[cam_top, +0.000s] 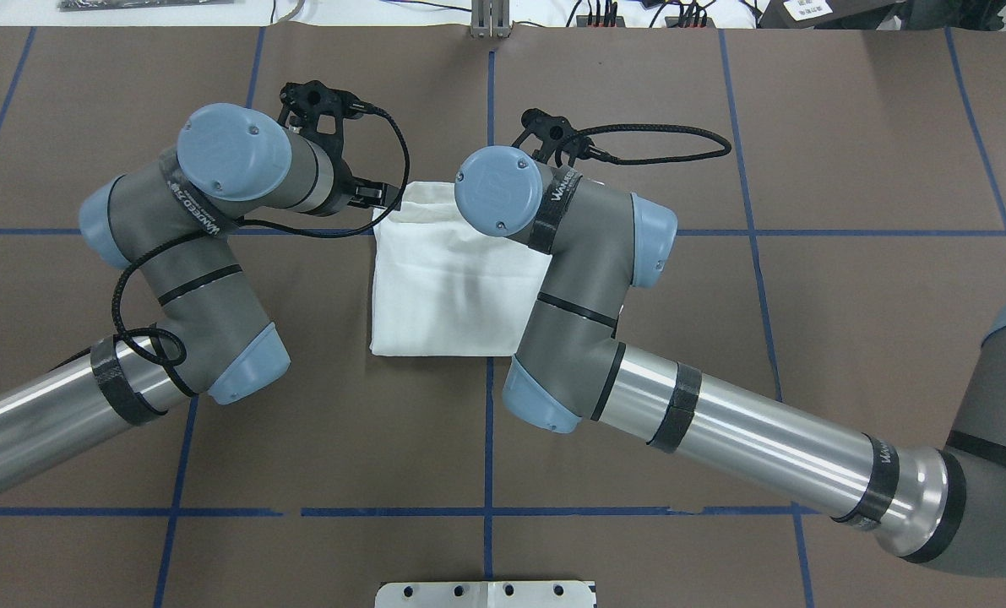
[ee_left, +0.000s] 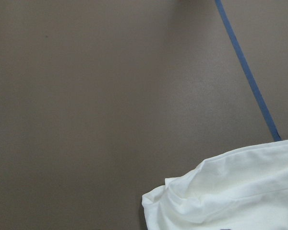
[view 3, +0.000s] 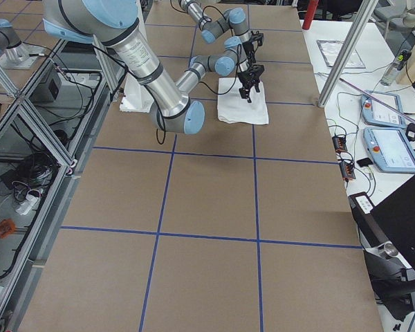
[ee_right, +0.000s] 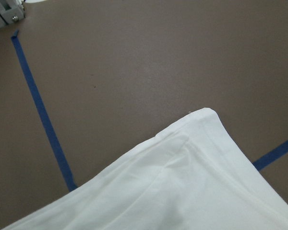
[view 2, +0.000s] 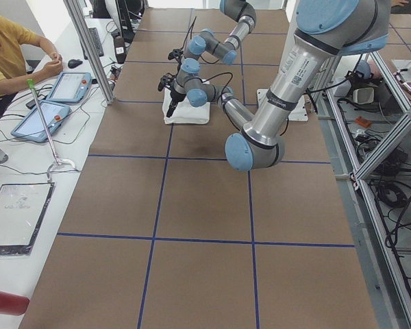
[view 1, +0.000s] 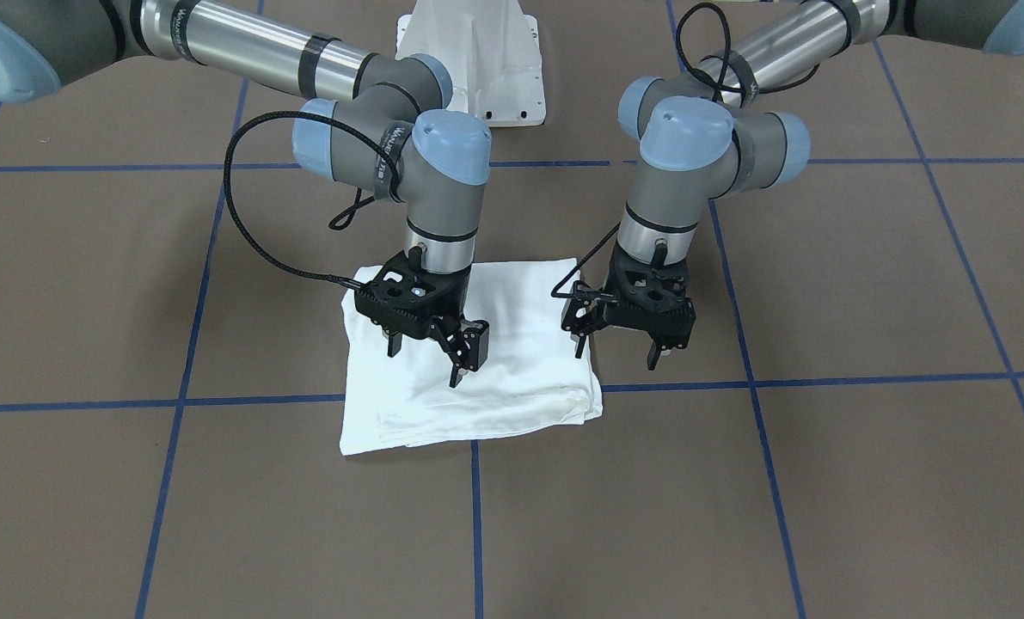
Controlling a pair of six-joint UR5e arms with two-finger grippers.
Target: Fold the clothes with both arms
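The white T-shirt [view 1: 512, 378] lies folded into a compact square on the brown table; it also shows in the overhead view [cam_top: 443, 287]. No printed text shows on the shirt. My right gripper [view 1: 426, 365] is open and empty and hovers just above the shirt's half on its side. My left gripper [view 1: 615, 354] is open and empty and hovers at the shirt's opposite edge, mostly over bare table. The left wrist view shows a rumpled shirt corner [ee_left: 230, 191]. The right wrist view shows a flat folded corner [ee_right: 182, 191]. In the overhead view the right wrist hides its gripper's fingers.
The white pedestal [view 1: 477, 60] stands at the robot's base behind the shirt. Blue tape lines [view 1: 477, 516] grid the brown table. In the exterior left view a person [view 2: 7, 55] sits at a side bench with tablets [view 2: 44, 116].
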